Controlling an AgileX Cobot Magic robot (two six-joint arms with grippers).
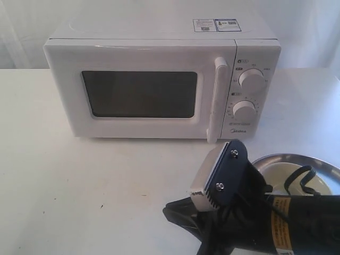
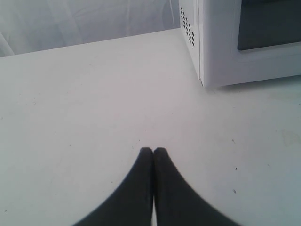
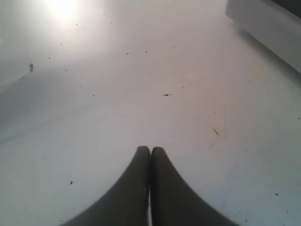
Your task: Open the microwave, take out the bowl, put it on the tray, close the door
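Note:
The white microwave (image 1: 159, 79) stands at the back of the table, its door (image 1: 141, 93) shut and the vertical handle (image 1: 218, 98) next to the two dials. Nothing shows through the dark window. The silver tray (image 1: 300, 158) lies at the front right, half hidden behind my right arm (image 1: 239, 212). A cream-white round shape (image 1: 279, 178) inside it looks like the bowl, mostly covered. My right gripper (image 3: 150, 149) is shut and empty over bare table. My left gripper (image 2: 153, 149) is shut and empty, well away from the microwave.
The white table (image 1: 79, 191) runs wide to the left and in front of the microwave. A white curtain hangs behind. The microwave's lower edge (image 3: 263, 23) shows in the right wrist view.

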